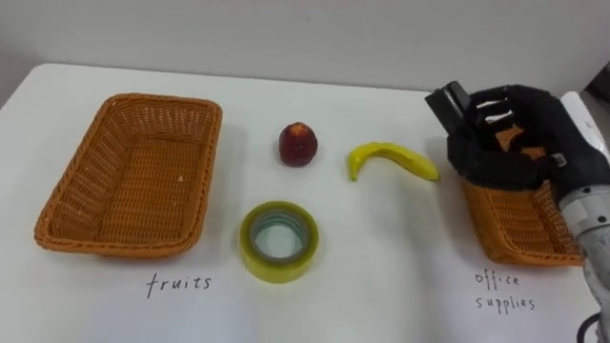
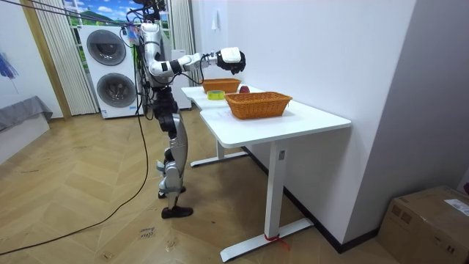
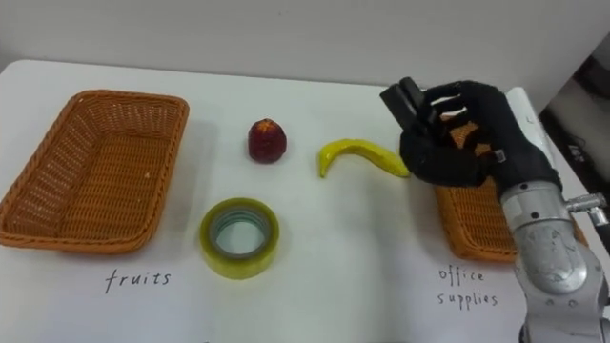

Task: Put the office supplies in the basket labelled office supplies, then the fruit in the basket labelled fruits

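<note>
Your fruit basket [image 1: 129,245] is sitting at nine o'clock, the red fruit [image 1: 297,144] at twelve, the tape roll [image 1: 278,242] at six, the banana [image 1: 391,159] toward two, and your right hand [image 1: 510,152] is clenching a black item [image 1: 447,103] over the office basket [image 1: 519,227] at three.

Two baskets of rough woven wicker, the fruits basket [image 1: 129,176] and the office supplies basket [image 1: 519,229], on a smooth, matt white table [image 1: 381,286]. The tape roll [image 1: 278,241] is glossy, translucent yellowish plastic. The banana [image 1: 391,159] has smooth, dull skin, the red apple [image 1: 298,145] a faint sheen. The right hand [image 1: 496,157] looks like matt black plastic, its wrist grey metal
</note>
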Available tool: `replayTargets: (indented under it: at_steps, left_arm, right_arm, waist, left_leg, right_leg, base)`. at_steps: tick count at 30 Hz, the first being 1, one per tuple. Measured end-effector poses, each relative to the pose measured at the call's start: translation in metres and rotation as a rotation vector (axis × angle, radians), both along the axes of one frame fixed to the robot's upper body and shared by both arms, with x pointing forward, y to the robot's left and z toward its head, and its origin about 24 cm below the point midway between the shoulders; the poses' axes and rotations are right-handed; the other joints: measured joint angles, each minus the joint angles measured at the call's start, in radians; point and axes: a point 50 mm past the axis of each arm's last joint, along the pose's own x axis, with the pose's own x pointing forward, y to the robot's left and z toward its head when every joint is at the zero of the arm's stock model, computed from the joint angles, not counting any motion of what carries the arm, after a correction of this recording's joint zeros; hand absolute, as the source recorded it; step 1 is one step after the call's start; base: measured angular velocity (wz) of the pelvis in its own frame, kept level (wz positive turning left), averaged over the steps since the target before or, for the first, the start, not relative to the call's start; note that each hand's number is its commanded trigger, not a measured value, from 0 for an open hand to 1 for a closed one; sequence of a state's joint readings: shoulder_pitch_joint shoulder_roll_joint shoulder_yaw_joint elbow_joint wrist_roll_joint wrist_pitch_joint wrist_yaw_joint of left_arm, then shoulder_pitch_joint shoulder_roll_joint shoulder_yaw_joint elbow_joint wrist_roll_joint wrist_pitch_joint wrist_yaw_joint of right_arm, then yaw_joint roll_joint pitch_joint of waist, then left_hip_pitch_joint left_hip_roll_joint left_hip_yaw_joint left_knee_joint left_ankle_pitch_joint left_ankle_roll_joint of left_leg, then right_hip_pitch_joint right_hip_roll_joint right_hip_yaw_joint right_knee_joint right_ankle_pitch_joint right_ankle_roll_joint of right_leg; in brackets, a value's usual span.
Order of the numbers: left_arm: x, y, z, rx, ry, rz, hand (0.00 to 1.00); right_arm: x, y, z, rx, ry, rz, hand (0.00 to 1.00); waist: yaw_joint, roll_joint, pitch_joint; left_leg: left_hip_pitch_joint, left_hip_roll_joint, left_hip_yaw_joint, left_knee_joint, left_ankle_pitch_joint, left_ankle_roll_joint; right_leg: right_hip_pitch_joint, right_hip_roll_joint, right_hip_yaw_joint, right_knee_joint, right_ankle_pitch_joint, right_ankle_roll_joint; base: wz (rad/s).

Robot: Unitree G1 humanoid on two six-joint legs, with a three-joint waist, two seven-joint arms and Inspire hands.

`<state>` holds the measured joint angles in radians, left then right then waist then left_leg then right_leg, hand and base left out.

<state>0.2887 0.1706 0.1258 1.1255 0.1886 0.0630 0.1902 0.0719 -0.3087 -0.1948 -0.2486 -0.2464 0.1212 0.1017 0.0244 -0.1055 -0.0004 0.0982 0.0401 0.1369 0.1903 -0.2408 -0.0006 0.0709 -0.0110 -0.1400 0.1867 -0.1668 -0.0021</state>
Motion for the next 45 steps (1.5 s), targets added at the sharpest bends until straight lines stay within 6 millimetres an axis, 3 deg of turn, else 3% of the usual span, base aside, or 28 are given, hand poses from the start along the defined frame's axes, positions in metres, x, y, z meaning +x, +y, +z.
replayTargets:
  at_steps: [7,12,18,38,45]
  left_arm:
    - [-0.001,0.002,0.001,0.005,-0.004,0.028,0.00]
    - [-0.011,0.007,0.003,0.019,0.019,0.080,0.00]
    - [-0.013,0.007,0.003,0.020,0.035,0.085,0.00]
    - [-0.004,0.008,0.004,0.028,-0.006,0.077,0.00]
    - [-0.005,0.009,0.005,0.031,-0.007,0.076,0.00]
  right_arm:
    - [0.000,-0.009,-0.008,0.098,-0.013,-0.069,1.00]
    - [-0.006,-0.035,-0.008,0.075,-0.026,-0.204,1.00]
    - [-0.011,-0.051,-0.017,0.076,-0.018,-0.314,1.00]
    - [-0.015,-0.062,-0.043,0.088,0.080,-0.389,1.00]
    - [-0.015,-0.061,-0.044,0.090,0.091,-0.374,1.00]
  waist:
    - [-0.005,-0.005,-0.0024]
    - [-0.023,-0.004,-0.0011]
    - [-0.035,0.000,0.0013]
    - [-0.043,0.002,-0.0010]
    - [-0.043,-0.001,-0.0005]
  left_leg:
    - [0.001,0.000,-0.003,0.005,0.000,0.000]
    - [0.001,0.000,-0.002,0.004,0.000,0.000]
    - [0.012,0.000,0.000,-0.003,0.000,0.000]
    - [0.019,0.001,0.003,-0.004,0.000,0.000]
    - [0.019,0.001,0.003,-0.007,0.000,0.000]
  right_leg:
    - [0.002,-0.001,0.000,-0.001,0.000,0.000]
    - [0.002,-0.002,-0.009,0.000,0.000,0.000]
    - [0.013,-0.001,-0.004,-0.001,-0.001,0.001]
    - [0.013,0.001,0.000,-0.001,-0.002,0.002]
    - [0.014,0.001,0.000,0.001,-0.002,0.002]
  base:
    - [0.00]
    - [0.00]
    - [0.00]
    - [0.00]
    - [0.00]
